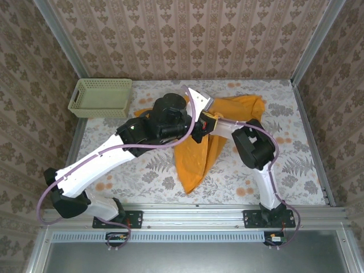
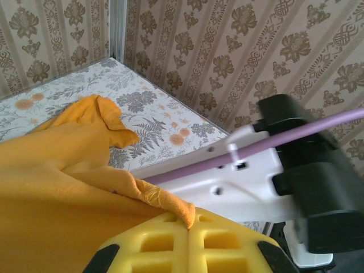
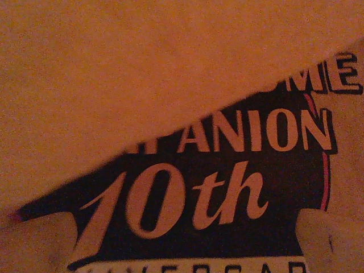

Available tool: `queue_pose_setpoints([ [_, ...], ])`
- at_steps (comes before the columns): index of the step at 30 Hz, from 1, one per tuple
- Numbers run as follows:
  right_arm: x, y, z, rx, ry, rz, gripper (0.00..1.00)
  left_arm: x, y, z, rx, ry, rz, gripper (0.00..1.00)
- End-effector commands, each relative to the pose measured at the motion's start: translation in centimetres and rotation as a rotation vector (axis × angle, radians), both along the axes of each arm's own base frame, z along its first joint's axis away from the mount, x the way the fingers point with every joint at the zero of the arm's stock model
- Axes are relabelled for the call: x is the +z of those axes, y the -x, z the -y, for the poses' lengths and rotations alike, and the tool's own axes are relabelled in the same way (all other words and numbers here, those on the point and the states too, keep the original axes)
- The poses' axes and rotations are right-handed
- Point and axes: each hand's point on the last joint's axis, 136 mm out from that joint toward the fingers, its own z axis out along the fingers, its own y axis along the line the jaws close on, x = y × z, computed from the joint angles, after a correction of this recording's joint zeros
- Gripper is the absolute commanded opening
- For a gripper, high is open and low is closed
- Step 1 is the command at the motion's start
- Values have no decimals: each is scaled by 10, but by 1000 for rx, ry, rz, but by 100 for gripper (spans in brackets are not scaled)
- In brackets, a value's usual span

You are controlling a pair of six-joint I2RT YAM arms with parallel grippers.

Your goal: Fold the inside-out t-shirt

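Patterned brown wallpaper (image 1: 193,34) closes in three sides, and the table (image 1: 296,170) wears a pale floral cloth. From where I stand, the left pincer (image 2: 189,224) is pressed tight on a ridge of the inside-out t-shirt (image 2: 57,187). The orange cloth is nipped right between its yellow fingers (image 2: 153,244).

From that pincer (image 1: 200,129) the t-shirt (image 1: 196,159) runs back toward the arm bases in a long, narrowing tongue. Another bunched part lies beyond the pincer and off to its right, on the far side of the table. The right arm (image 2: 239,182), white with a purple cable, crosses just beside the left pincer's grip.

The right pincer (image 3: 182,247) is under the cloth, its fingers (image 3: 327,239) spread wide and holding nothing. Straight ahead of it is the shirt's (image 3: 142,68) dark blue and white lettering, with a plain orange fold slanting across above.

A pale green mesh basket (image 1: 101,96) stands well apart, far off to the left pincer's left.
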Motion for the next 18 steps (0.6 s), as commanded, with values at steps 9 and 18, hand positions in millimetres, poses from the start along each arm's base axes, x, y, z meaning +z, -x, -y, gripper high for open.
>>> queue_pose_setpoints([
  [9, -30, 1, 35, -89, 190, -263, 100, 22, -6, -6, 62, 1, 38, 0],
  [18, -32, -7, 15, 20, 144, -276, 65, 23, -28, -22, 161, -2, -3, 0],
])
